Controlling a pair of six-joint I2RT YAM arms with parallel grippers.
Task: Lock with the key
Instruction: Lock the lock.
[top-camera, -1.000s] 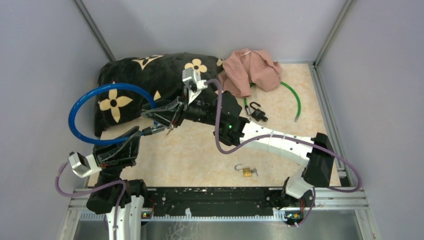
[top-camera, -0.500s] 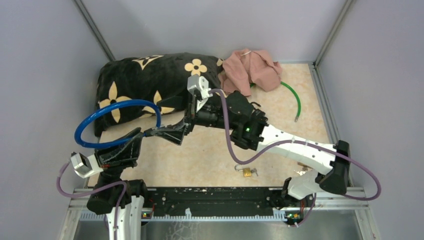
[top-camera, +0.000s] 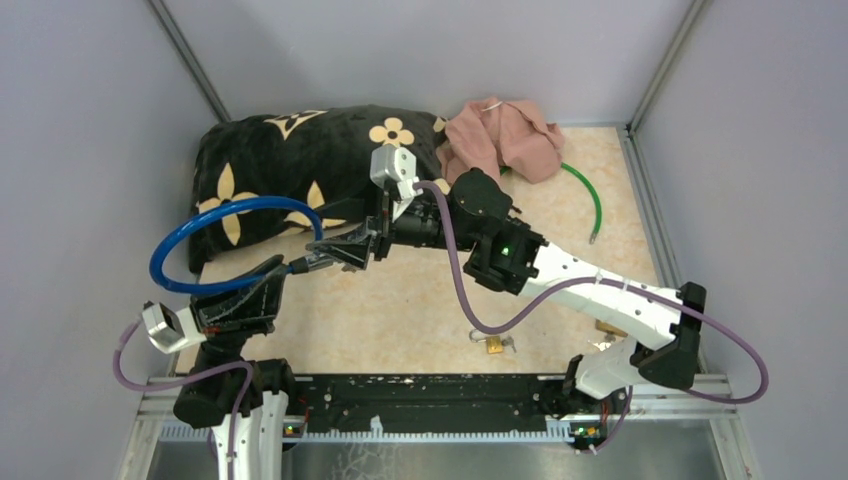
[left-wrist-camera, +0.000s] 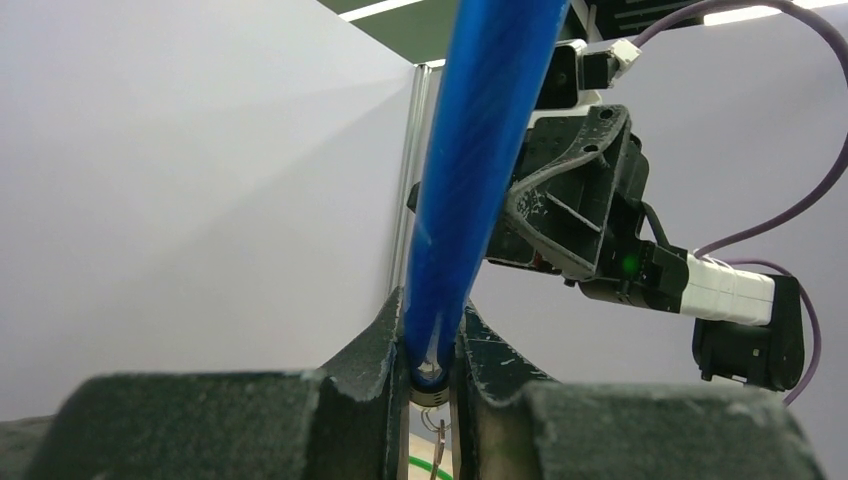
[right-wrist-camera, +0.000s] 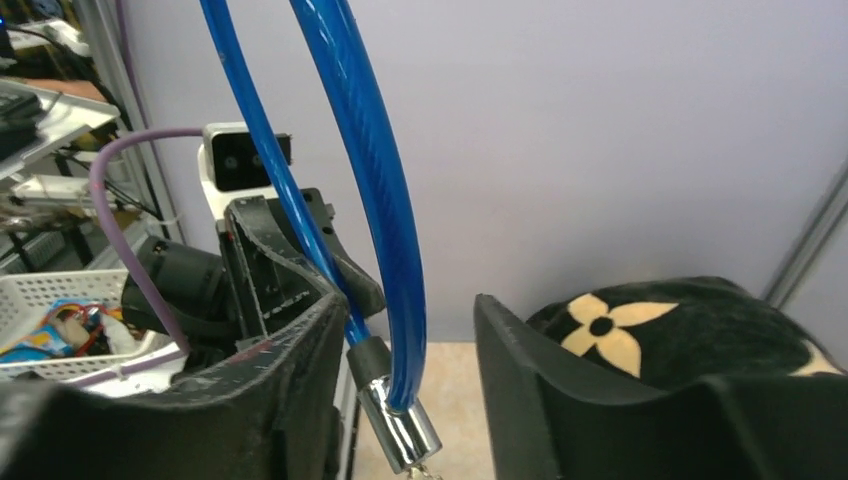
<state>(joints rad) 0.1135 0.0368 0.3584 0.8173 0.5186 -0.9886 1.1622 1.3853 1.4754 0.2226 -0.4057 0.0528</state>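
Cable lock (left-wrist-camera: 480, 150) in left pincer (left-wrist-camera: 432, 345) — tip (right-wrist-camera: 402, 435) clear between spread right pincer (right-wrist-camera: 408, 330).

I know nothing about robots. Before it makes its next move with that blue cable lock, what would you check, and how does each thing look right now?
1. Is the left gripper clamped on the blue cable lock? ok.
2. Is the right gripper open? ok, its jaws stand apart.
3. Is the metal lock head between those jaws? ok.
4. Is the key seated in the lock head? cannot tell; its lower end is cut off by the picture's edge.
5. Does the brass padlock lie away from both grippers? ok.
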